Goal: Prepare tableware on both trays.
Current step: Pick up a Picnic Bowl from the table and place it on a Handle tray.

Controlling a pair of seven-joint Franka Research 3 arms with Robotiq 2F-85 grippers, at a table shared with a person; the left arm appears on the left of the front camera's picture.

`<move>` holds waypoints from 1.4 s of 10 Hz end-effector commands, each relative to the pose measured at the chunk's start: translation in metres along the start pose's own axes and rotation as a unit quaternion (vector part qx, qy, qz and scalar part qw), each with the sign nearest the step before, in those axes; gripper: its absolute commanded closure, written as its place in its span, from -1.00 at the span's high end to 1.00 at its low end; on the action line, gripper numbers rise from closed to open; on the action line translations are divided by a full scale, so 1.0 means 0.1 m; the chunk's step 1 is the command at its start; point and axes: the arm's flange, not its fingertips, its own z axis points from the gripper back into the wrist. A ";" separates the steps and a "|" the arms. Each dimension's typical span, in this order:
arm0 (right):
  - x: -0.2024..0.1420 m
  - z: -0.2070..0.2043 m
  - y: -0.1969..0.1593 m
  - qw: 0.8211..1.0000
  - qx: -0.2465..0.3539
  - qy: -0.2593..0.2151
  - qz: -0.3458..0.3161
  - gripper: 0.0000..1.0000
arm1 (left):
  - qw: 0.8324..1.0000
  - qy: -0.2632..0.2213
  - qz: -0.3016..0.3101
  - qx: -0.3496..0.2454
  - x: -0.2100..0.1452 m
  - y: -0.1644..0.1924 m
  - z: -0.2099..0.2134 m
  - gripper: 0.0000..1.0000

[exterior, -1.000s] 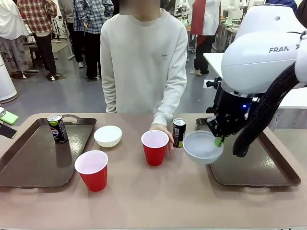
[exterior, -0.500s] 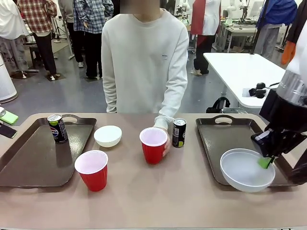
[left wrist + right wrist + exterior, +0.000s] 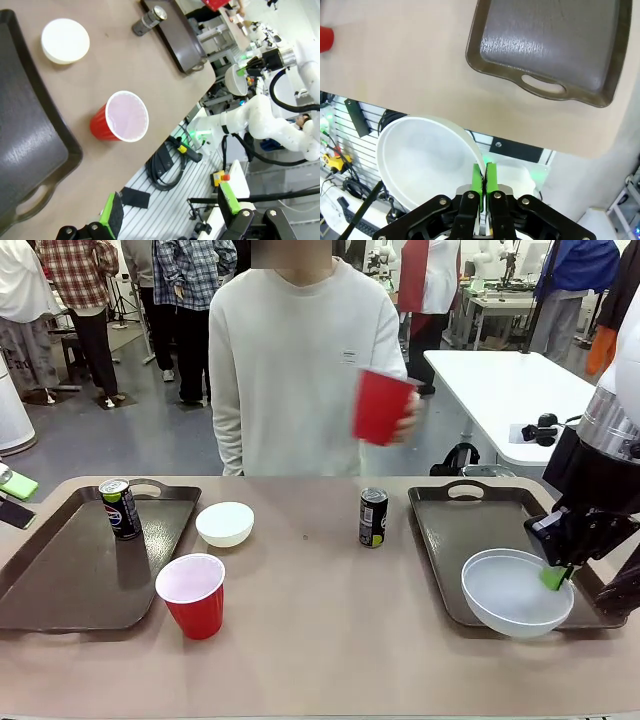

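Now my right end effector (image 3: 553, 578), gripping the larger round white bowl (image 3: 510, 598) by its rim, hangs over the dark brown rectangular tray (image 3: 475, 530); next, likely, lower and release.

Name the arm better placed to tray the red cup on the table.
Left: the left gripper, open, faces the red cup beside the left tray; the right gripper grips a white bowl.

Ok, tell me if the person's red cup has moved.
Yes: the red cup rose off the table, now held in the hand above the middle can.
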 end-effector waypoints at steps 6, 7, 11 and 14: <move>0.02 0.02 0.00 1.000 -0.004 -0.006 0.000 -0.92 | 1.000 0.001 0.000 0.001 0.00 0.00 -0.01 1.00; 0.09 0.01 -0.02 1.000 -0.003 -0.009 -0.005 -0.92 | 1.000 0.001 0.000 0.001 0.00 0.00 -0.01 1.00; 1.07 -0.43 -0.34 0.996 0.024 -0.062 -0.057 -0.92 | 1.000 0.001 0.000 0.001 0.00 0.00 -0.01 1.00; 1.33 -1.02 -0.71 0.997 0.019 -0.060 -0.054 -0.92 | 1.000 0.001 0.000 0.001 0.00 0.00 -0.01 1.00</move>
